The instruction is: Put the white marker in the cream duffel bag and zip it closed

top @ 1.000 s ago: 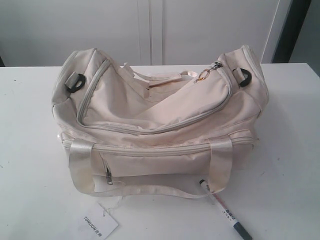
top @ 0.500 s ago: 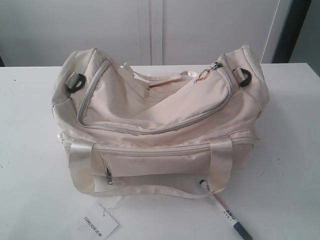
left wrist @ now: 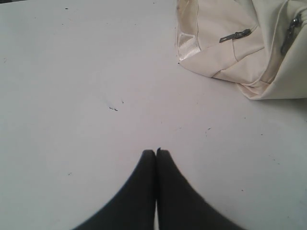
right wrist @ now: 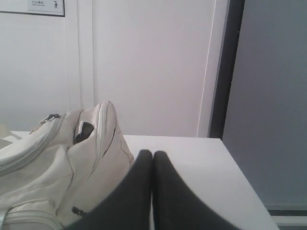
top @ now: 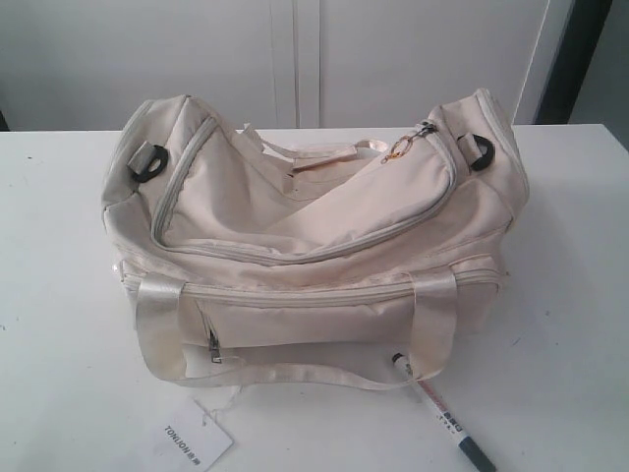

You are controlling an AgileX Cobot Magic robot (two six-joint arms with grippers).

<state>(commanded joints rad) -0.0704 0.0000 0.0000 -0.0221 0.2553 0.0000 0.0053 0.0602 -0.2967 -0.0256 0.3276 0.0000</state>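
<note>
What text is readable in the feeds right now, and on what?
"TONLION": paper tag in front of the bag; the small characters after it are unreadable.
Print on the marker: too small to read.
Print on the wall sign: blurred, unreadable.

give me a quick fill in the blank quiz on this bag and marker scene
1. The white marker lies on the table, not yet ___ the cream duffel bag.
2. The left claw and the right claw are both ___.
3. The paper tag in front of the bag carries ___ lettering.
Missing words: inside; shut; black.
</note>
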